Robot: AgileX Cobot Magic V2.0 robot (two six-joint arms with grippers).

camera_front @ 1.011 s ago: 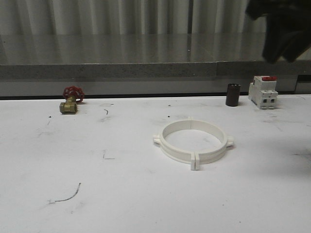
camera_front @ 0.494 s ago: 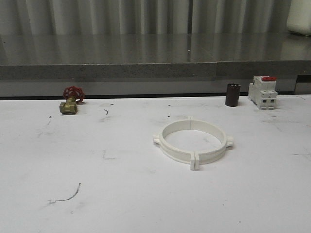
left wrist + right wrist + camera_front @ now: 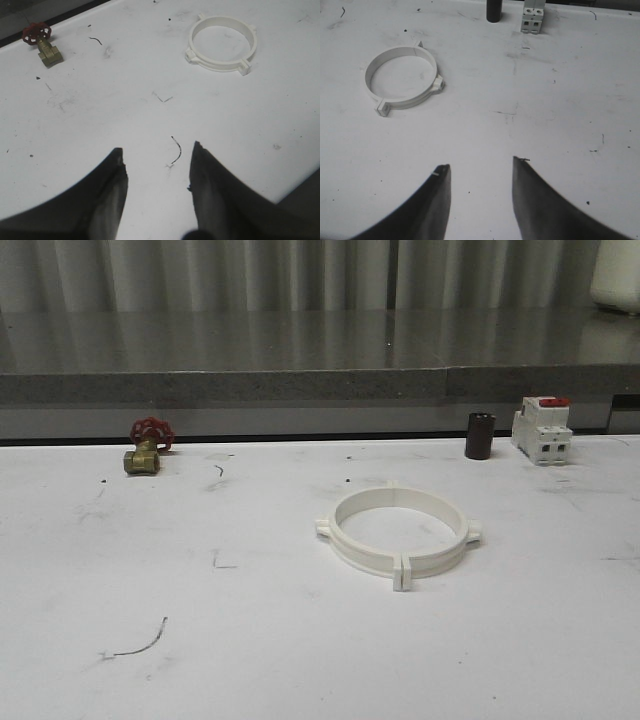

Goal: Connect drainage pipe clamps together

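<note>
The clamps (image 3: 399,534) lie flat on the white table (image 3: 250,640), right of centre, the two halves closed into one ring with tabs projecting at the sides and a paired tab at the near edge. A seam line is visible at the far side of the ring in the front view.

The front view shows the grey ledge (image 3: 220,385) behind the table. It places the brass valve (image 3: 146,448) with red handwheel at the far left, and the dark cylinder (image 3: 479,436) just beside the breaker (image 3: 541,429) at the far right.

The left wrist view shows the left gripper (image 3: 157,172) above bare table, fingers parted with a clear gap, holding nothing; the ring (image 3: 222,43) and valve (image 3: 44,44) lie well beyond it. A thin dark curl (image 3: 176,150) lies on the table between the fingertips.

The right wrist view shows the right gripper (image 3: 481,170), likewise spread and empty, with the ring (image 3: 403,79) well apart from it and the cylinder (image 3: 494,10) and breaker (image 3: 532,16) at the far edge.

Against the frame two seconds ago: a dark mass then occupied the upper right corner of the front view; it is now gone. The ring, valve, cylinder and breaker have not moved.
</note>
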